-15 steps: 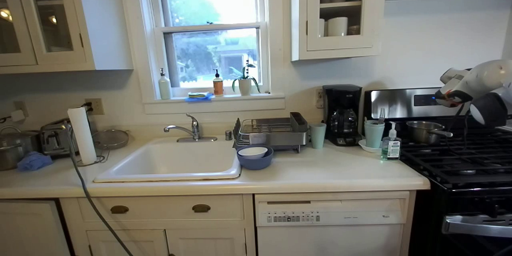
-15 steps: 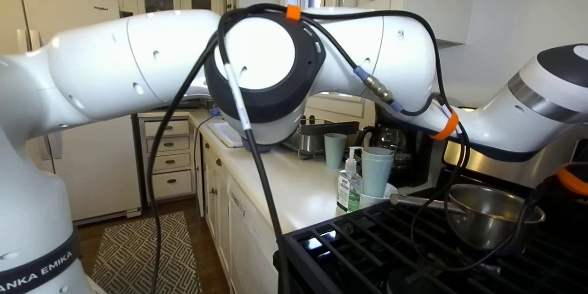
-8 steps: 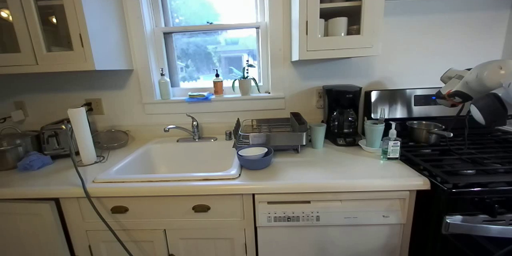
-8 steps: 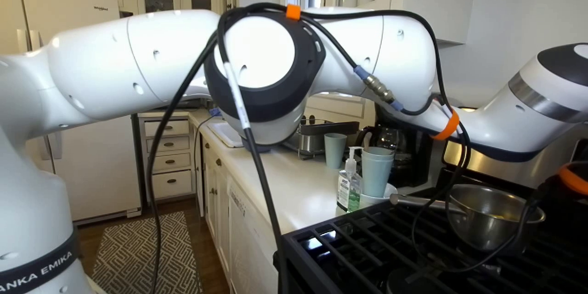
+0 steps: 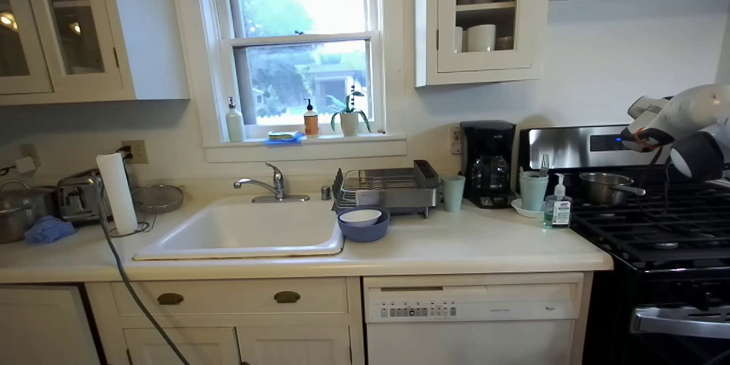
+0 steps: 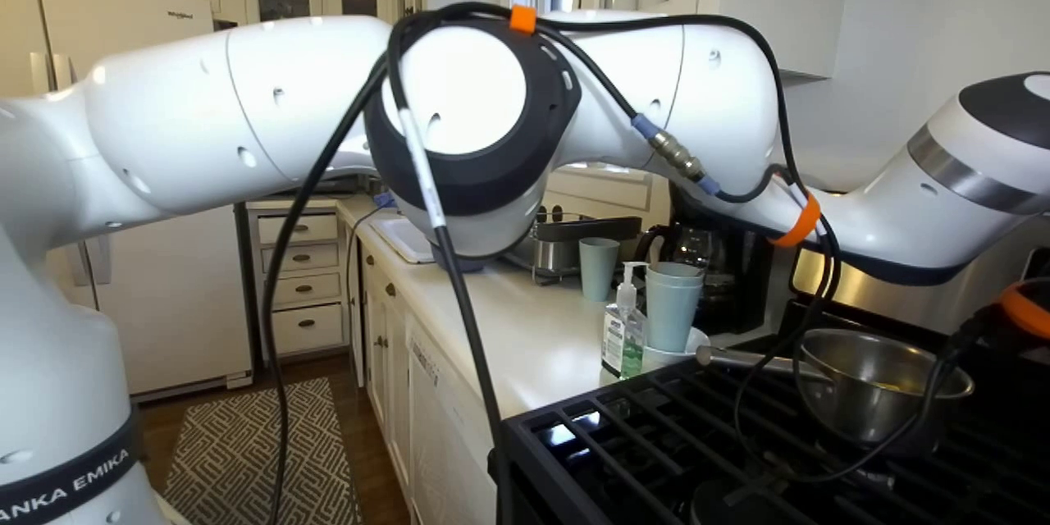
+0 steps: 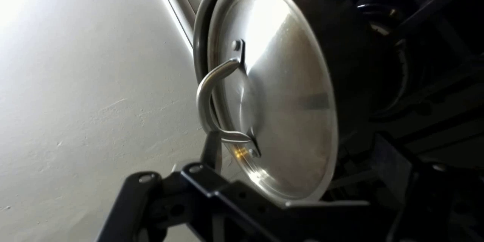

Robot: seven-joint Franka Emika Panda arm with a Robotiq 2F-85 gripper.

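Wrist view, lid [image 7: 295, 94]: steel, ctr, near jaws; 2nd rim [image 7: 196, 45] along its L edge, underside too dark to tell.
Handle [image 7: 206, 98]: metal loop, L part of lid.
Gripper [image 7: 298, 147]: jaws spread wide apart; one finger [image 7: 211, 153] by handle, contact unclear.
Saucepan [image 6: 861, 406]: on stove [image 6: 648, 443], both exterior views.
Counter [image 5: 456, 248]: sanitizer [image 5: 558, 208] & cups [image 5: 533, 194], L of stove in an exterior view.

Your wrist view shows a round stainless-steel pot lid [image 7: 291, 90] — loop handle [image 7: 203, 100] facing left, dark gap along the lid's left side.
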